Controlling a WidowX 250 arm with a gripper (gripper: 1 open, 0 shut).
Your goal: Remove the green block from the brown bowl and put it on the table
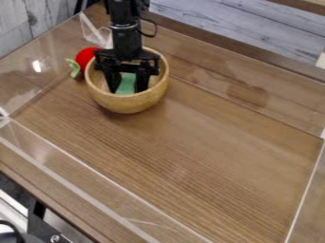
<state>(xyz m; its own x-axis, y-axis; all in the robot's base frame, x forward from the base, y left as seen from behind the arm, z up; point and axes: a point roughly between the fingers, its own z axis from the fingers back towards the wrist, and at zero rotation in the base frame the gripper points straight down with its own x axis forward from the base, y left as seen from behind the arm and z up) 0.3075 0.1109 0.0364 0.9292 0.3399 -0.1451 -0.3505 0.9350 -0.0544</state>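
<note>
One arm on show, and its black pincer (128,75) is down inside the brown bowl (127,99), pointing straight down from above. Its fingers (109,74) drop past the rim on the left and right of the green block (128,85), and the pincer is still open around that block, not yet squeezing it. The green block is in the bowl, lying lengthwise from far to near, its light green face showing between the dark fingers. It has not left the bowl.

The bowl sits at the far left of the desk (203,142), a wide brown wood-grain top with a glossy sheen. Just beside the bowl on its left, touching or nearly so, there's a small red round object (86,60), partly hidden behind the bowl's rim and the arm. Clear plastic walls (32,57) run along the desk's edges, catching reflections at the left and near sides. Beyond the far edge, pale grey planks (241,19) fill the background.
</note>
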